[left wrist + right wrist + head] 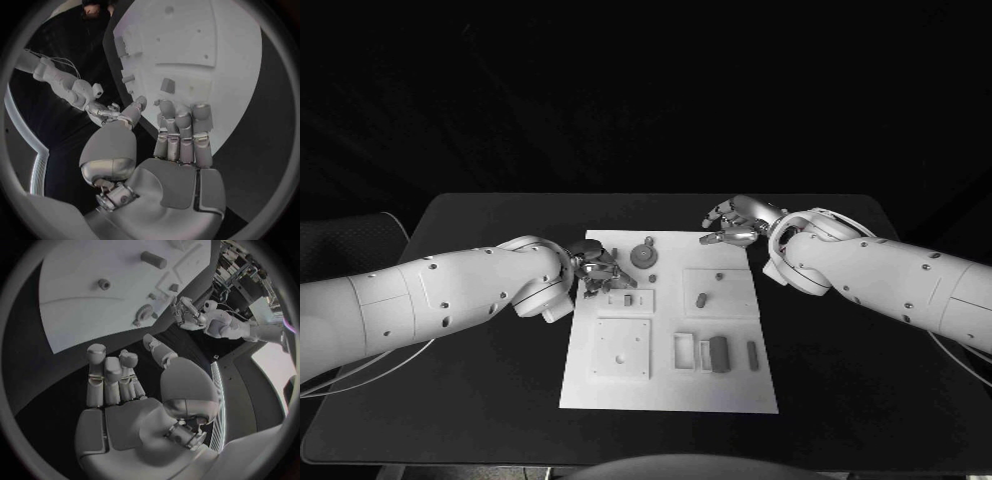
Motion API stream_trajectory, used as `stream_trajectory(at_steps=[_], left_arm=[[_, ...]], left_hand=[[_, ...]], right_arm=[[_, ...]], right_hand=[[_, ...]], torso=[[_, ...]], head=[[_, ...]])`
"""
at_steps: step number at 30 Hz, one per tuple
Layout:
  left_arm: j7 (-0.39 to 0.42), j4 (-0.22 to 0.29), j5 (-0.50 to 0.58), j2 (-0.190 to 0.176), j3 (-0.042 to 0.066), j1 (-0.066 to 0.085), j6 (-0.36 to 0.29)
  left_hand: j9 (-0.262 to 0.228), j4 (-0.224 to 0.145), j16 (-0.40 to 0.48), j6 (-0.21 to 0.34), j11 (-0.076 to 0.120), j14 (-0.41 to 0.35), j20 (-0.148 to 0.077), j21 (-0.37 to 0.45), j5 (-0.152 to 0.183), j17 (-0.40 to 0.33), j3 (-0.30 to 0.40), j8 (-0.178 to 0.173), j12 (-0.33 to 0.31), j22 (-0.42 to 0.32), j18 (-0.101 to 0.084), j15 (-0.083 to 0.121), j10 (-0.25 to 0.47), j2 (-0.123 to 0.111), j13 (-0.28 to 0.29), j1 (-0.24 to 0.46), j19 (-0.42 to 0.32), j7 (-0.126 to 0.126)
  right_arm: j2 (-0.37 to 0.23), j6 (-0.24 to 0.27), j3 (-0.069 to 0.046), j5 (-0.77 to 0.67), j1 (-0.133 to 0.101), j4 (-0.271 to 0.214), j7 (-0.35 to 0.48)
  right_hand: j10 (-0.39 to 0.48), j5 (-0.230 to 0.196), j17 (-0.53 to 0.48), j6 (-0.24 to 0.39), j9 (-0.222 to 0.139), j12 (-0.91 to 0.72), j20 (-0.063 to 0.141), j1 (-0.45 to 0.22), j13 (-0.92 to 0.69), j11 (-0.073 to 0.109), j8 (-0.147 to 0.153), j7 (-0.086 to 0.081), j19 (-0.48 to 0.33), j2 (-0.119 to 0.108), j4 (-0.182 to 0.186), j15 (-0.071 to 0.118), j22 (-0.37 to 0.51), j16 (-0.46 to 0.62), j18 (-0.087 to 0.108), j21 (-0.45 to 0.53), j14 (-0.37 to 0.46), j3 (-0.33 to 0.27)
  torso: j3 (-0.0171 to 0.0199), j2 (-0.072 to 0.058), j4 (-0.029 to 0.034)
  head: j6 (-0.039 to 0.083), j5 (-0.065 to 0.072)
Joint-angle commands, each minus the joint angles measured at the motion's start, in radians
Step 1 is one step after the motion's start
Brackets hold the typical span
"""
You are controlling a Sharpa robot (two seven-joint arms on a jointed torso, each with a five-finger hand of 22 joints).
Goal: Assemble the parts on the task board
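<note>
The white task board lies in the middle of the black table. My left hand hovers at the board's left edge with fingers partly curled and nothing in them. A small block part lies just past its fingertips. An oval part sits at the board's far end, and a small part stands in a raised square. My right hand hangs over the board's far right corner, fingers extended and holding nothing. From there the oval part and a short cylinder show on the board.
On the board's near half sit a square plate, a rectangular frame, a dark bar and a thin peg. Bare black table runs along both sides of the board.
</note>
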State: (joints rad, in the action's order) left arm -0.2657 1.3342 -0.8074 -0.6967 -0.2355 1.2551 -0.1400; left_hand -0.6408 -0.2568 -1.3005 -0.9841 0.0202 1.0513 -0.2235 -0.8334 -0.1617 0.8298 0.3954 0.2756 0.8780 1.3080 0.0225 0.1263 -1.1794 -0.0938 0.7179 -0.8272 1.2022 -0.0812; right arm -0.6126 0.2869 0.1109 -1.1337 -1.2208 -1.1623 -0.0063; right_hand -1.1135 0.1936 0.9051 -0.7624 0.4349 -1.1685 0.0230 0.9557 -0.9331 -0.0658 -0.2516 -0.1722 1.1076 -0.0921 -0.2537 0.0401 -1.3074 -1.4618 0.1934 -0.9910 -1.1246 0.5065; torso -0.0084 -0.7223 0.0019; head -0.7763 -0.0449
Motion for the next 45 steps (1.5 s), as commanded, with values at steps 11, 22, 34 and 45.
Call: stream_trajectory(at_steps=[11, 22, 34, 45], left_arm=[[-0.017, 0.004, -0.043, -0.003, 0.0, 0.0, 0.04], [-0.044, 0.008, -0.083, -0.008, 0.0, -0.001, 0.078], [-0.049, 0.005, -0.078, -0.002, 0.0, -0.003, 0.095], [-0.05, 0.003, -0.069, 0.004, 0.0, -0.003, 0.083]], left_hand=[[0.006, -0.02, -0.003, -0.04, 0.004, -0.027, 0.008, 0.007, 0.027, -0.021, 0.07, 0.002, -0.003, 0.004, 0.083, -0.001, 0.025, 0.04, -0.027, -0.142, -0.023, -0.005], [0.007, -0.008, -0.008, -0.054, 0.008, -0.024, 0.004, 0.009, 0.033, -0.03, 0.06, 0.002, 0.003, 0.002, 0.083, 0.003, 0.022, 0.011, -0.036, -0.131, -0.018, -0.001], [0.008, 0.008, -0.014, -0.059, 0.011, -0.026, 0.0, 0.013, 0.034, -0.041, 0.014, -0.002, 0.008, 0.002, 0.081, 0.006, 0.022, 0.002, -0.048, -0.082, -0.019, 0.001], [0.008, 0.009, -0.021, -0.066, 0.014, -0.024, -0.003, 0.013, 0.032, -0.045, 0.014, -0.003, 0.014, 0.003, 0.083, 0.009, 0.018, 0.036, -0.053, -0.089, -0.015, 0.004]], right_arm=[[-0.001, -0.012, 0.0, -0.002, 0.002, -0.001, 0.005], [-0.001, -0.012, 0.0, -0.002, 0.004, 0.0, 0.005], [-0.001, -0.012, 0.0, -0.002, 0.005, 0.0, 0.005], [0.0, -0.012, 0.0, -0.002, 0.006, 0.0, 0.005]], right_hand=[[0.005, 0.007, -0.001, 0.001, -0.001, -0.005, 0.005, -0.007, 0.001, 0.002, -0.002, -0.006, 0.002, 0.0, 0.004, 0.004, -0.003, -0.002, 0.068, 0.004, 0.004, 0.003], [0.005, 0.007, -0.002, 0.001, -0.002, -0.005, 0.005, -0.007, 0.001, 0.002, -0.002, -0.006, 0.003, 0.0, 0.004, 0.004, -0.003, -0.003, 0.068, 0.004, 0.004, 0.003], [0.005, 0.007, -0.002, 0.001, -0.002, -0.006, 0.005, -0.007, 0.002, 0.002, -0.003, -0.006, 0.003, 0.0, 0.004, 0.004, -0.004, -0.003, 0.068, 0.003, 0.003, 0.003], [0.005, 0.007, -0.002, 0.001, -0.002, -0.006, 0.006, -0.007, 0.002, 0.002, -0.003, -0.006, 0.003, 0.001, 0.004, 0.004, -0.004, -0.003, 0.068, 0.003, 0.003, 0.003]], torso=[[0.0006, 0.0, -0.0006], [-0.0001, 0.0, 0.0002], [0.0004, 0.0, -0.0004], [0.0011, 0.0, -0.0004]], head=[[-0.001, 0.0], [-0.003, 0.001], [-0.005, 0.0], [-0.005, 0.001]])
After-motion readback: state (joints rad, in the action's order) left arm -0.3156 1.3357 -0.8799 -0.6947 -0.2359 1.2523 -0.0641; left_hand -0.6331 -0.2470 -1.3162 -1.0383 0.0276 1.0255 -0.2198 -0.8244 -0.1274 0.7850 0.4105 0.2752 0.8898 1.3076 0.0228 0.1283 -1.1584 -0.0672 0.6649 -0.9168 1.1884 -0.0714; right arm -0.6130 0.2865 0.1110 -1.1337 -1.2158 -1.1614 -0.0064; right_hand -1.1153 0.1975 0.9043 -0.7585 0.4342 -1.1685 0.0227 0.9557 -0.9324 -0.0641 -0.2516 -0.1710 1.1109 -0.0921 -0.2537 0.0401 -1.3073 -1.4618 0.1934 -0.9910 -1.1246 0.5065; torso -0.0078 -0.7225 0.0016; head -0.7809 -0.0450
